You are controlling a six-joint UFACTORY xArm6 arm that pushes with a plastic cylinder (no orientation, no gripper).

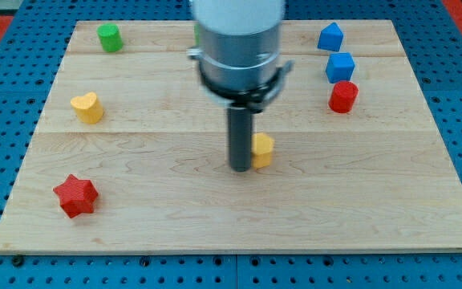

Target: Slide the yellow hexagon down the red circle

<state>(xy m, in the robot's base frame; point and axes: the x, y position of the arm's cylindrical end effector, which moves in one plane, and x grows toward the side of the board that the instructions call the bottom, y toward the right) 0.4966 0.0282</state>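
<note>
My tip (pixel 241 168) rests on the wooden tabletop (pixel 359 201) near the middle of the view, and the yellow hexagon (pixel 263 150) sits just beside it on the view's right, so close that the two seem to touch, though the dark rod covers the block's left part and the contact itself cannot be confirmed. Only the hexagon's right portion shows, so its shape is hard to read from this angle. This end effector is a plain straight rod with no jaws, so it neither opens nor closes and holds nothing. The arm's grey body (pixel 239 40) fills the view's top centre and is cut off by the upper edge; a sliver of green peeks out at its left side, too little to say what it is. The red circle (pixel 343 96) stands well apart from the hexagon, toward the view's upper right, just below a blue block (pixel 340 67), with another blue block (pixel 330 37) above that; their exact shapes are unclear. At the view's top left is a green block (pixel 109 37), below it a yellow heart (pixel 87 107), and at the lower left a red star (pixel 75 195)
</note>
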